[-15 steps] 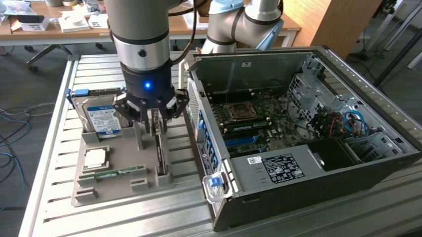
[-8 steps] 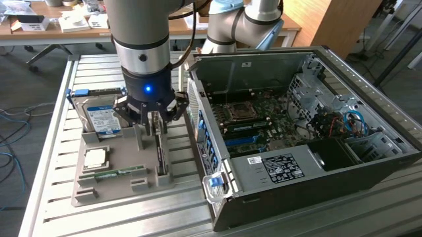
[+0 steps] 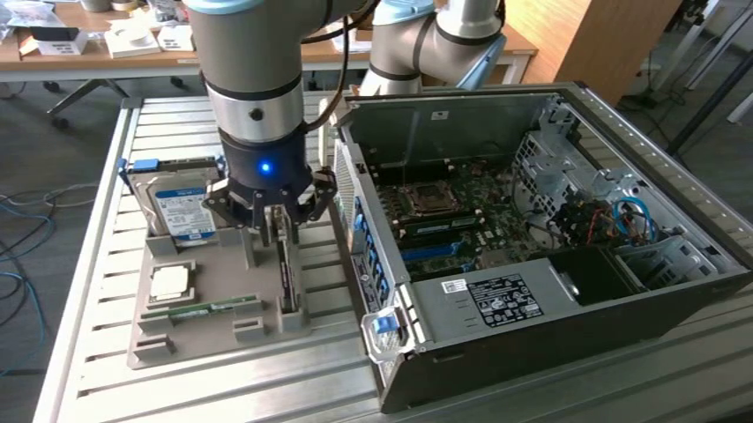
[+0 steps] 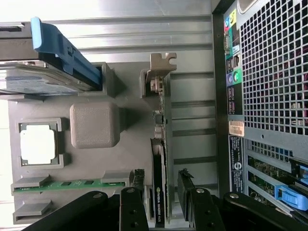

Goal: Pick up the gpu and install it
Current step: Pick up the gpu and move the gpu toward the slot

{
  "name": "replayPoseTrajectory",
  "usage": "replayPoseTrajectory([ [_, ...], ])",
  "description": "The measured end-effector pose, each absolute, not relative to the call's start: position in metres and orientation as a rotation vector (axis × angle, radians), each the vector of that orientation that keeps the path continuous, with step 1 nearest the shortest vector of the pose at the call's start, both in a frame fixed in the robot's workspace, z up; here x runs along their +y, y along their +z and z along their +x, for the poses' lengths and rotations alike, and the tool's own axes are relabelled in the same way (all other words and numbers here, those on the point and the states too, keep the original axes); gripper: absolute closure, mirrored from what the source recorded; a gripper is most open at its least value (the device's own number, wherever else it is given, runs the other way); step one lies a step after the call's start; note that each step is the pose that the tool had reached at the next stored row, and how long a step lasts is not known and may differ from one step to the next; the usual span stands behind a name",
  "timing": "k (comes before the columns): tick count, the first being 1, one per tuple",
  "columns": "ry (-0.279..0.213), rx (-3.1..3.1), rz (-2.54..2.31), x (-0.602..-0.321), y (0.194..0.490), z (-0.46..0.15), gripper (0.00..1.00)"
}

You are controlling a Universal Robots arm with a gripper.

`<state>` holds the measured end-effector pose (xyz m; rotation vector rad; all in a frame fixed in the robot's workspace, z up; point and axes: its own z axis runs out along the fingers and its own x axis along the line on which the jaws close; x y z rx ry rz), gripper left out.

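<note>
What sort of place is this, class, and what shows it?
Probably a robotics lab or workshop: a grey robot arm, an open black desktop computer case on a slatted aluminium bench, and cluttered wooden desks behind.

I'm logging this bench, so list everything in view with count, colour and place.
gpu: one, black, on edge in the holder tray
hard drive: one, silver, blue-white label, in the tray
processor: one, silvery, in a tray pocket
memory stick: one, green, in a tray slot
holder tray: one, grey, on the table beside the computer case
computer case: one, dark, side open, exterior view's right
table: one, slatted metal, under everything
arm: one, grey, above the tray
end effector: one, black, open, fingers either side of the gpu
</note>
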<state>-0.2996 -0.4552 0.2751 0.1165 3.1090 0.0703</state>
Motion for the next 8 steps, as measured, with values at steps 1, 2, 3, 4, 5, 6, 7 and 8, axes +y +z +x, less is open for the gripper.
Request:
replayPoseTrajectory([
  [1,0.070,3.109,0.116,-0.455,0.273,-0.300,0.58],
  [2,0.070,3.109,0.117,-0.455,0.271,-0.300,0.58],
  [3,0.070,3.109,0.117,-0.455,0.270,-0.300,0.58],
  [4,0.070,3.109,0.116,-0.455,0.268,-0.300,0.58],
  [5,0.070,3.109,0.116,-0.455,0.266,-0.300,0.58],
  [6,0.070,3.109,0.117,-0.455,0.264,-0.300,0.58],
  [7,0.070,3.109,0.116,-0.455,0.263,-0.300,0.58],
  [8,0.070,3.109,0.116,-0.455,0.262,-0.300,0.58],
])
